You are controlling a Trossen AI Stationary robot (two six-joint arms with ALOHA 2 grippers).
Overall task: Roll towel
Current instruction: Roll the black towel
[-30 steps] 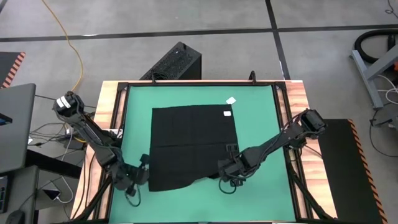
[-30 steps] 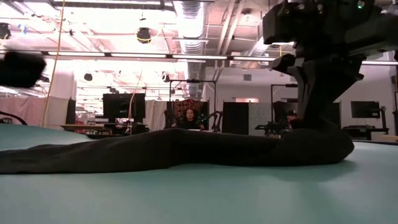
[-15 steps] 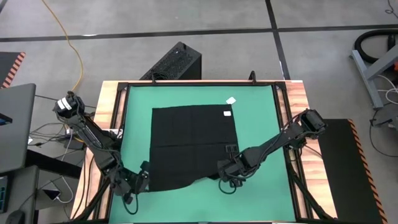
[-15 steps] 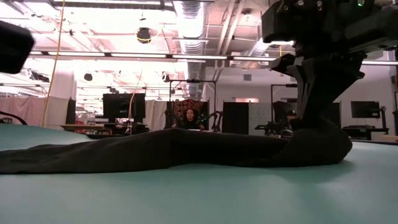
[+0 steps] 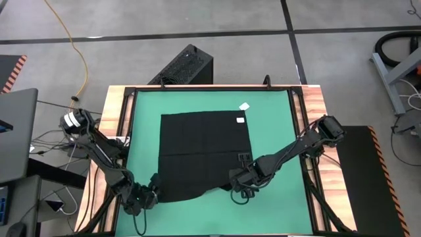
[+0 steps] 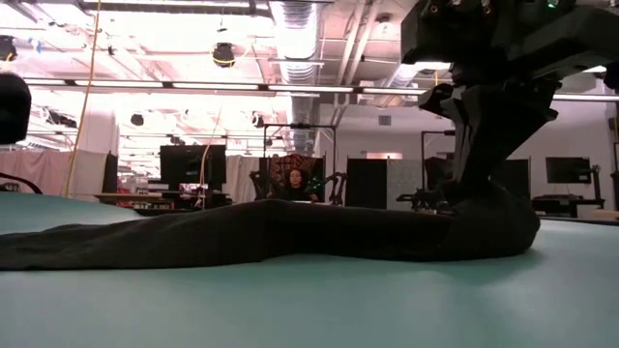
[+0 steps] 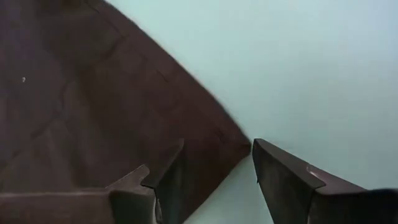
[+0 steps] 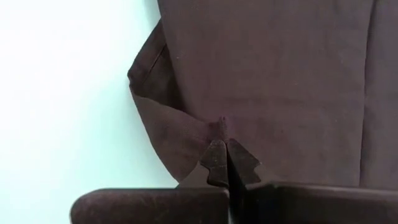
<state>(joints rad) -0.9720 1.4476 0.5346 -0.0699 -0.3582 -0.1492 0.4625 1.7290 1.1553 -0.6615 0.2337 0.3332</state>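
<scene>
The black towel lies spread on the green mat, with a small white tag near its far right corner. My right gripper is shut on the cloth by the towel's near right corner, which is raised in a hump. My left gripper stands open at the near left corner. One of its fingers is over the cloth and the other is over the bare mat. In the high view this gripper is at the towel's near left. My right gripper pinches a small pucker of cloth between its two shut fingertips, a little in from the towel's near right corner. The fingers come from above, slanting down. The pinched cloth stands up in a hump while the rest of the towel lies on the mat. My left gripper: I cannot tell whether its finger over the cloth touches it.
A black ribbed box stands on the floor beyond the table's far edge. A small white scrap lies on the mat past the towel's far edge. Bare green mat lies around the towel, inside a wooden frame.
My left gripper has moved down and toward the table's near edge, and it is now at the towel's near left corner. My right gripper has stayed where it was, with the cloth still raised in a hump.
</scene>
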